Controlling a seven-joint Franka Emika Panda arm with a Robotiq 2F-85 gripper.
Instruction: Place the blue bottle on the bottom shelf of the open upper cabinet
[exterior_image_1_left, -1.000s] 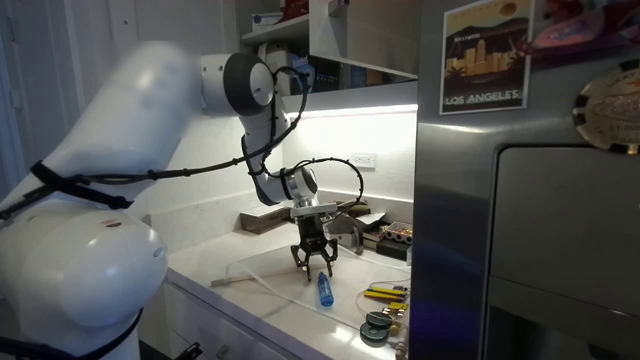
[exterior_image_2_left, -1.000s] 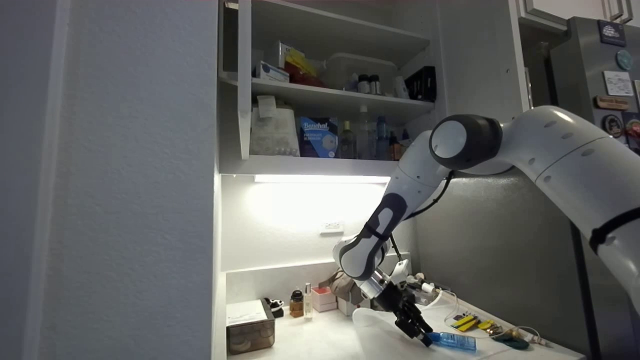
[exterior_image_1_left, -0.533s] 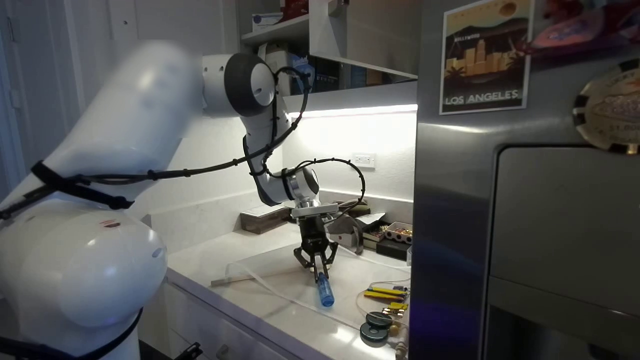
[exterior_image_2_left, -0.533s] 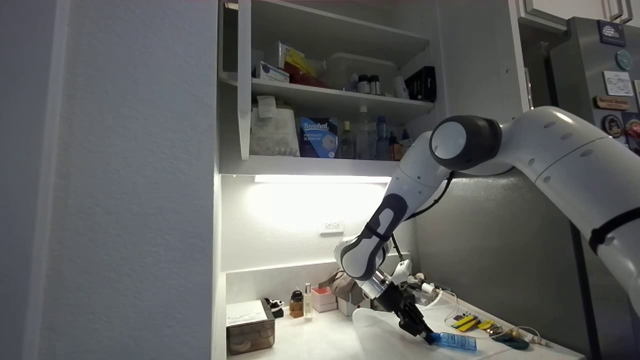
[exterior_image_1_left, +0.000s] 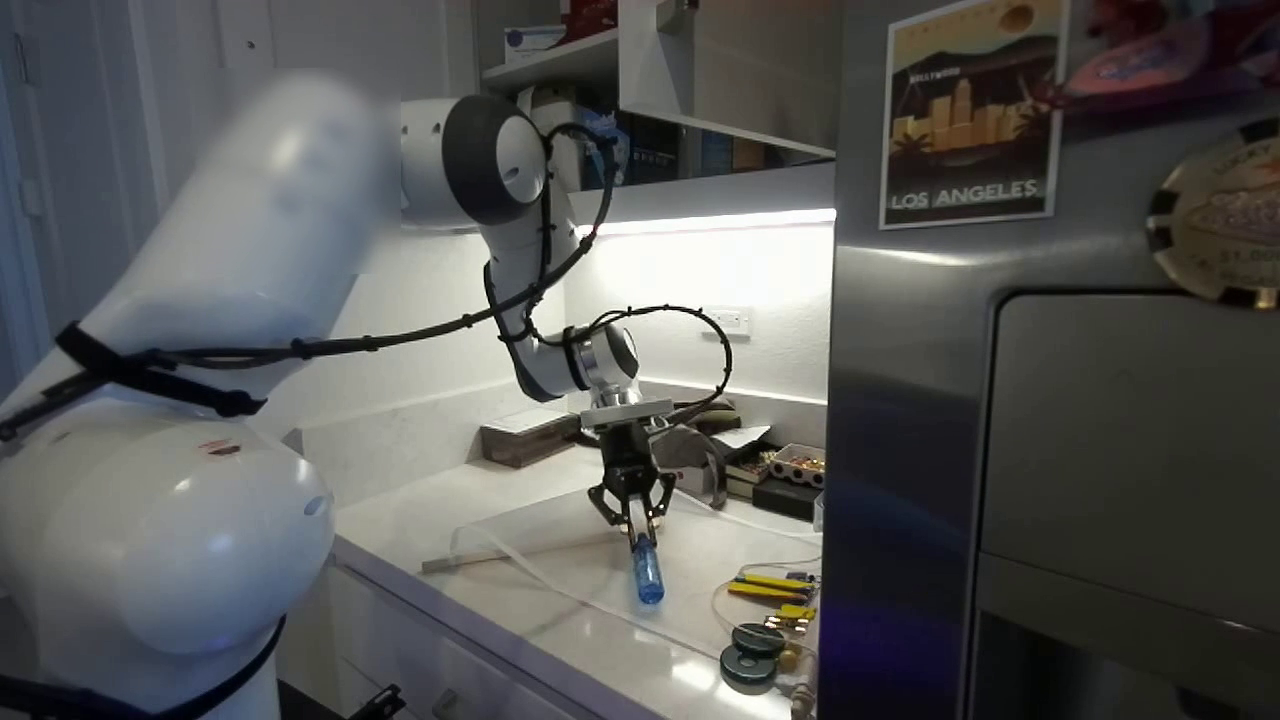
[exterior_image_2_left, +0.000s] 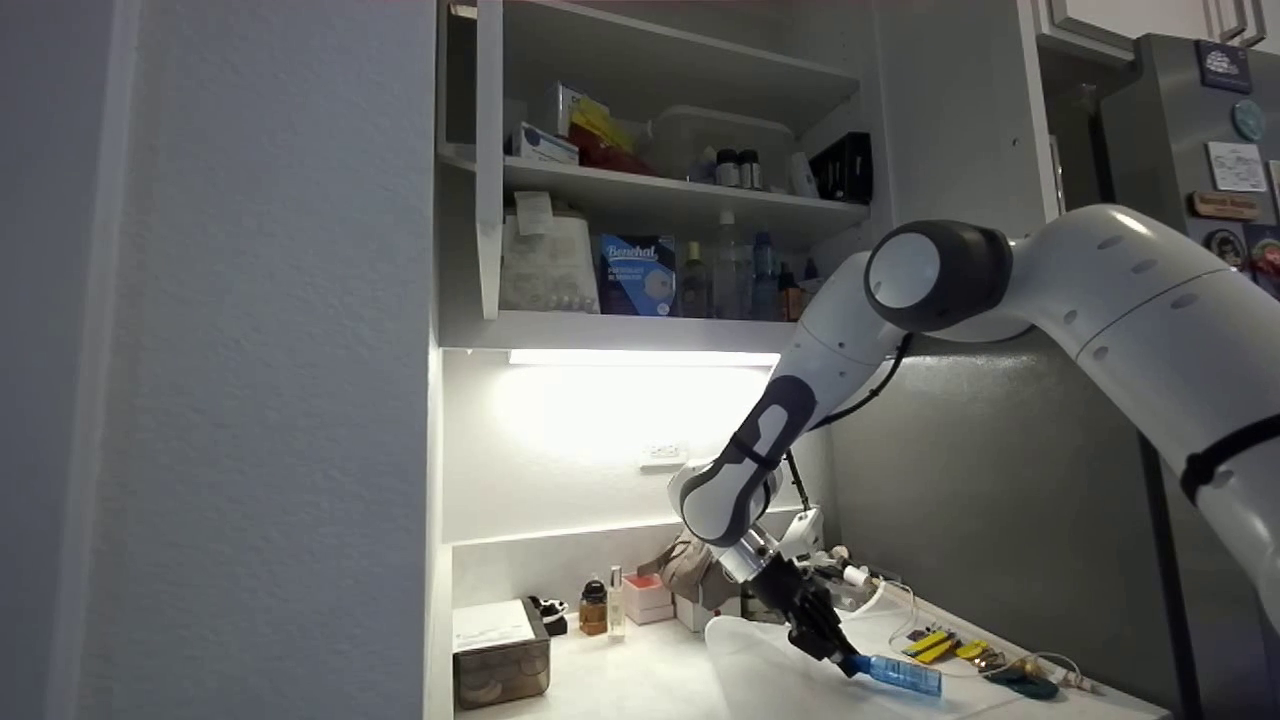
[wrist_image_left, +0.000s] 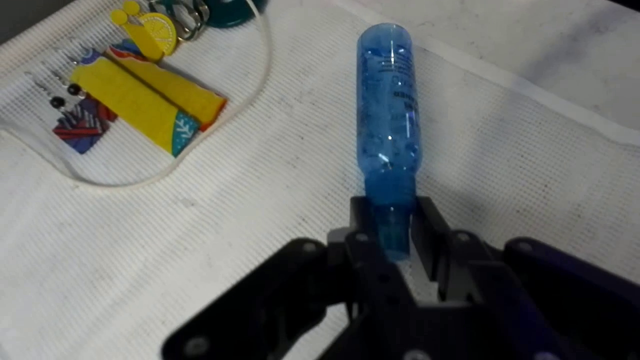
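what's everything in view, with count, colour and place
upper cabinet: 1, white, wall-mounted, open
bottom shelf: 1, white, in upper cabinet
Benehal box: 1, blue, on bottom shelf
light strip: 1, white, under bottom shelf
countertop: 1, white, below upper cabinet
refrigerator: 1, grey, beside countertop
Los Angeles poster: 1, multicoloured, on refrigerator
other bottles: several, mixed, bottom shelf and countertop
other boxes: several, mixed, on countertop
mesh sheet: 1, white, on countertop
earrings: at least 4, multicoloured, on mesh sheet
blue bottle: 1, translucent blue, over mesh sheet
arm: 1, white, over countertop
end effector: 1, black, closed on blue bottle
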